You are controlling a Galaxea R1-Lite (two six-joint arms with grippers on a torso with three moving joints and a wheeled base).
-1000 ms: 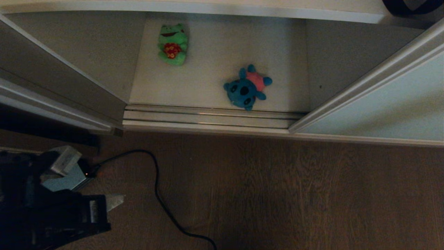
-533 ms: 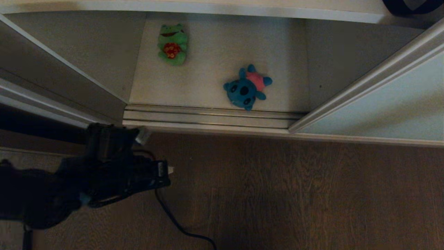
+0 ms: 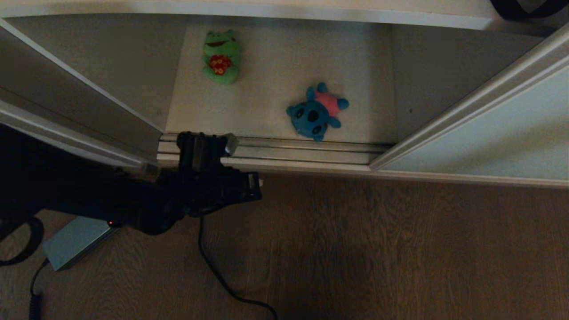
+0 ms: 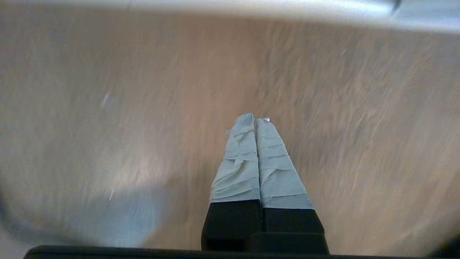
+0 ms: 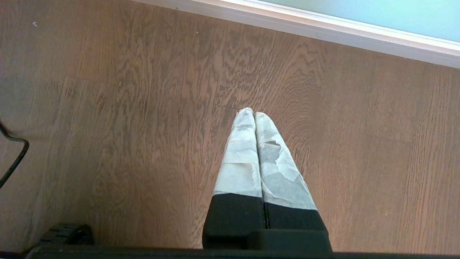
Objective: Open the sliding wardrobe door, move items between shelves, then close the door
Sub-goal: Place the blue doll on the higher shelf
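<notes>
Head view: the sliding wardrobe door (image 3: 489, 142) is standing pushed to the right, w/ its frosted blue-green panel running along the right side and its off-white frame edge slanting up toward the top right corner. The opening is showing the lower shelf (image 3: 266, 111), a pale board. The blue plush toy (image 3: 316, 113) is lying near the shelf's front edge, right of centre, long axis diagonal: dark-eared head toward the front left, pink back toward the rear right. A green frog plush (image 3: 221, 55) is lying near the rear left corner of the shelf, long axis running front to back, well apart from the blue one. The upper shelf's pale front edge (image 3: 266, 11) is crossing the top. The door track (image 3: 289, 151) is running along the shelf front. The left gripper (image 3: 258, 182) is hanging over the wood floor (image 3: 378, 249) just in front of the track's left end; the arm's dark bulk is covering part of the track. A black cable (image 3: 209, 258) is snaking over the floor below it, and a pale grey box (image 3: 71, 242) is lying beside the arm.

Left wrist view: the left gripper (image 4: 256, 120) is clenched, taped fingers pressed together w/ nothing between, floor blurred beneath.

Right wrist view: the right gripper (image 5: 253, 112) is also clenched empty, pointing at the floor (image 5: 143, 108), w/ the door's bottom rail (image 5: 323, 32) beyond.
</notes>
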